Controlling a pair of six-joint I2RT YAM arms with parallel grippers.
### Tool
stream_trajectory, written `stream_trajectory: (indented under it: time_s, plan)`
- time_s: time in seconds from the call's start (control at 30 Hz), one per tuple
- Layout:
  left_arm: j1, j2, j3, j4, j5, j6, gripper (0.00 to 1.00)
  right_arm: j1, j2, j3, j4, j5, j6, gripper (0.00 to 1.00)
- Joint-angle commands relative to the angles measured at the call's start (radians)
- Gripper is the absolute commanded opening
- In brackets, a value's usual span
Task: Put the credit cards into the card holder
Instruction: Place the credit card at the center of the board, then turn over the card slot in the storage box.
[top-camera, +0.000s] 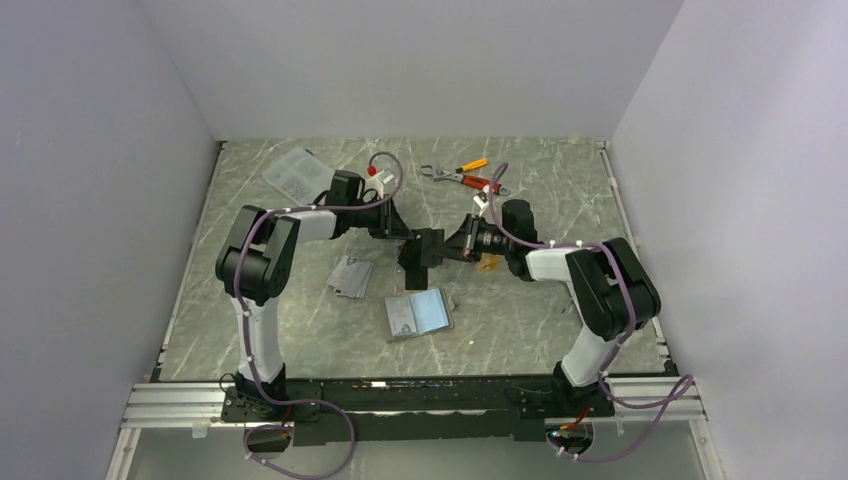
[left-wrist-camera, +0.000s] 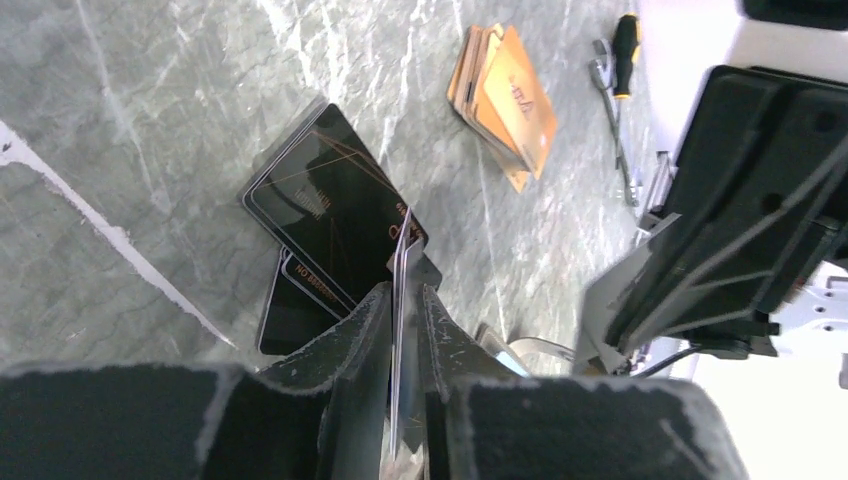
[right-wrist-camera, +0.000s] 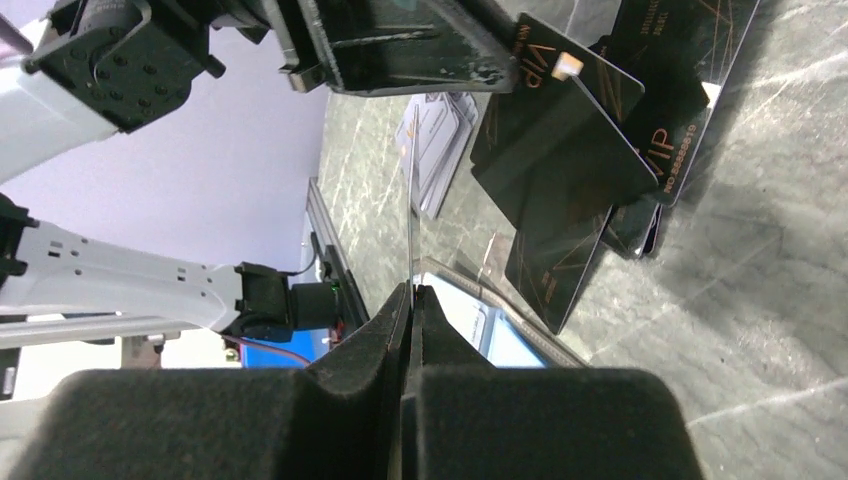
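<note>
Grey-green marbled stone tops the table (top-camera: 300, 330), and the two arms meet above its middle. The right fingers (right-wrist-camera: 375, 335) are pressed together on a thin black card (right-wrist-camera: 411, 200), which stands on edge and reaches up towards the other arm. The left fingers (left-wrist-camera: 360, 330) sit close on either side of another card. I cannot tell from here whether they pinch it or merely flank it.

Directly under the meeting point, a few black cards (left-wrist-camera: 330, 200) lie overlapping on the stone. A small fan of orange-gold cards (left-wrist-camera: 510, 100) lies near them, on the right arm's side. The silvery-grey cards (top-camera: 350, 277) lie apart, nearer the left arm.

The card holder (top-camera: 420, 312) lies open and flat with its blue-grey lining up. It is between the two arms and nearer their bases than the black cards. At the far end of the table are a clear compartment box (top-camera: 295, 175) and the orange-handled tools (top-camera: 465, 178).
</note>
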Motion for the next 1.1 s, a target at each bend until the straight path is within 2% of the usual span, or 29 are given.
stream_trajectory:
  time_s: [0.0,0.13,0.2,0.3,0.33,0.43,0.6,0.8,0.93,1.07]
  plan:
    - [-0.016,-0.042,0.041,-0.061,-0.075,0.074,0.21,-0.004,-0.100,-0.038,-0.068,0.025,-0.079,0.00]
    - [-0.015,-0.058,0.077,-0.133,-0.132,0.129,0.27,0.000,-0.183,-0.068,-0.216,0.074,-0.171,0.00]
    - [-0.015,-0.071,0.099,-0.165,-0.145,0.160,0.39,0.014,-0.216,-0.078,-0.293,0.106,-0.217,0.00]
    - [-0.015,-0.085,0.145,-0.243,-0.131,0.202,0.65,0.057,-0.257,-0.087,-0.409,0.192,-0.286,0.00]
    - [-0.016,-0.092,0.159,-0.261,-0.125,0.215,0.67,0.071,-0.262,-0.093,-0.429,0.205,-0.295,0.00]
    - [-0.015,-0.129,0.185,-0.326,-0.114,0.274,0.71,0.089,-0.282,-0.120,-0.458,0.230,-0.302,0.00]
    - [-0.016,-0.203,0.206,-0.542,-0.070,0.450,0.73,0.106,-0.339,-0.147,-0.545,0.313,-0.341,0.00]
    - [-0.067,-0.327,0.031,-0.691,-0.065,0.663,0.68,0.114,-0.366,-0.180,-0.539,0.345,-0.351,0.00]
    - [-0.110,-0.381,-0.075,-0.722,-0.097,0.726,0.66,0.116,-0.361,-0.182,-0.530,0.342,-0.354,0.00]
    - [-0.111,-0.390,-0.118,-0.738,-0.102,0.737,0.64,0.116,-0.364,-0.188,-0.525,0.339,-0.350,0.00]
